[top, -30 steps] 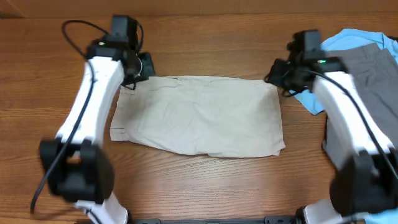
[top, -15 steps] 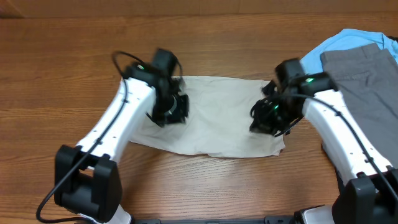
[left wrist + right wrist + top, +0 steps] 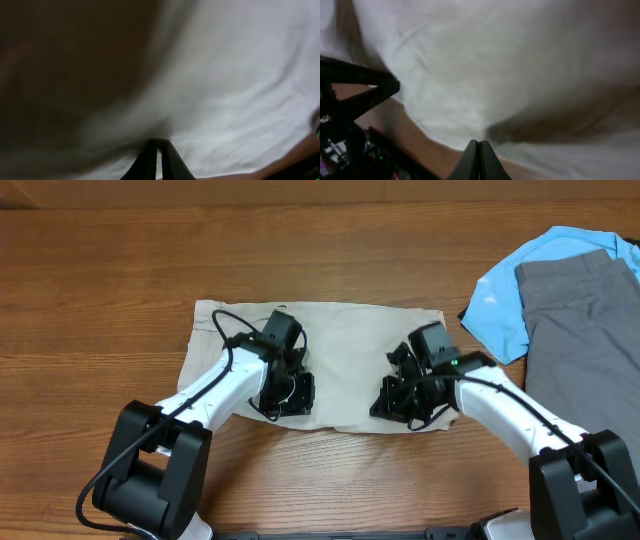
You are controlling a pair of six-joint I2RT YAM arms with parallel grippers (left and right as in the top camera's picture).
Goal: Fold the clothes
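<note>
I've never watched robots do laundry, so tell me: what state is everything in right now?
Beige shorts: flat, lightly wrinkled.
Left gripper: shut, tips at the shorts.
Right gripper: shut, tips at the shorts.
Grey trousers: flat, lying on the shirt.
Light blue shirt: partly covered by trousers.

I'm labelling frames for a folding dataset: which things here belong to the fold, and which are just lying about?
Part of the job:
- beige shorts, spread flat on the table
- left pincer and right pincer, both over the shorts

Just lying about:
- light blue shirt
- grey trousers, on top of the shirt
</note>
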